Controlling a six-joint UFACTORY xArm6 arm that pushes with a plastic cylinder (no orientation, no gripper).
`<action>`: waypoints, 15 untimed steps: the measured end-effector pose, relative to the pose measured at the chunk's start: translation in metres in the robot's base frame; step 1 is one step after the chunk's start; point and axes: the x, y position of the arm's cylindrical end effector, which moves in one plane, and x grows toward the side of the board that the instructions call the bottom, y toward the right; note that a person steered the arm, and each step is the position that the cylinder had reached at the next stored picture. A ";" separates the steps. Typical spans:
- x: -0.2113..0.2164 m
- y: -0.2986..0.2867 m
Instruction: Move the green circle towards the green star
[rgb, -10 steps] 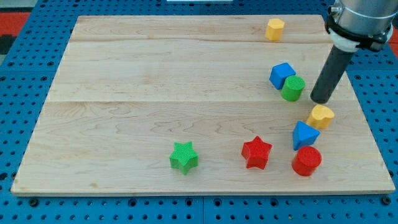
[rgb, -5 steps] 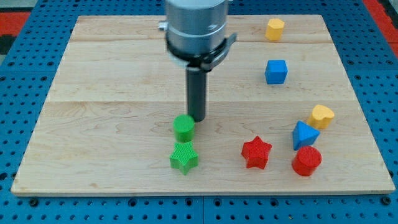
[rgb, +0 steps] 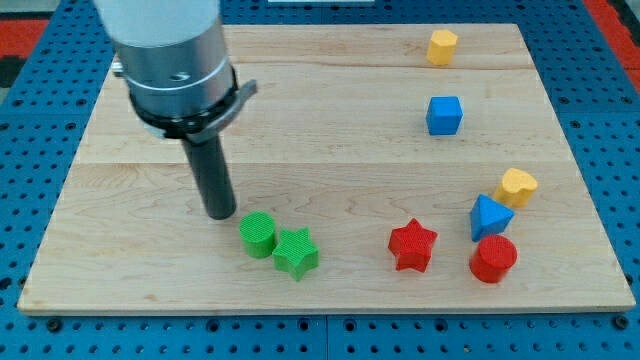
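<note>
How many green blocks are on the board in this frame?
2. The green circle sits near the view's bottom, left of centre; the green star touches its right side. My tip is just up-left of the circle. None seem hidden.

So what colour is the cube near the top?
Blue. The cube shows clearly in the camera view, below the yellow block.

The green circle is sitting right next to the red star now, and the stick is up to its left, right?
Not quite. The green circle sits right next to the green star, not the red star, as the camera view shows. My tip is indeed up to its left.
</note>
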 end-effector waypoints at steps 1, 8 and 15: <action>-0.025 -0.010; -0.157 0.052; -0.102 0.226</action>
